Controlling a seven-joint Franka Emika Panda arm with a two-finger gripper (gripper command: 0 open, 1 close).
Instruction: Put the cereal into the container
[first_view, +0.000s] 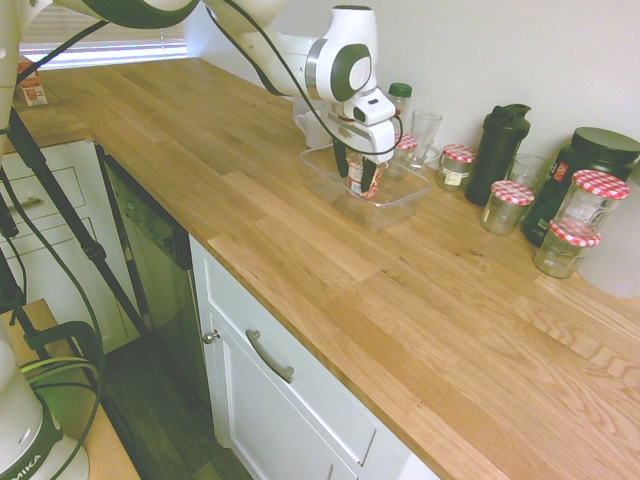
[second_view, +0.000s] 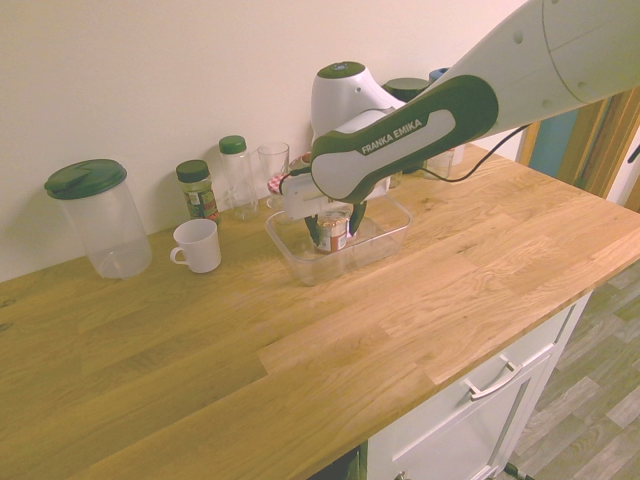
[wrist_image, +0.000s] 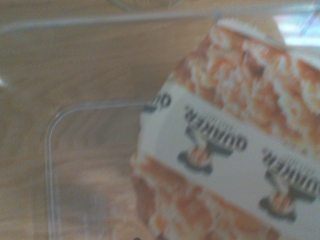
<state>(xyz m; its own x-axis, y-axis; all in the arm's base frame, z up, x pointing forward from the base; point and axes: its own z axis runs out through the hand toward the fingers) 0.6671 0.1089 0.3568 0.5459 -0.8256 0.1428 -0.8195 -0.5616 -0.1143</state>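
- The cereal (first_view: 365, 176) hangs inside the container (first_view: 400, 203), gripped from above and tilted slightly; whether its base touches the tub floor cannot be told.
- The gripper (first_view: 362, 172) has its fingers (first_view: 341, 160) closed on the cup's sides.
- The container sits near the desk's (first_view: 330, 270) back edge, by the wall, and the wrist view shows one rounded corner close to the cup.
- To do this well: lower until the cup rests flat, open the fingers just enough to clear, then lift straight up without snagging the thin rim.
- Glass jars (first_view: 457, 166) and a drinking glass (first_view: 424, 137) stand just beyond, so avoid swinging toward the wall.
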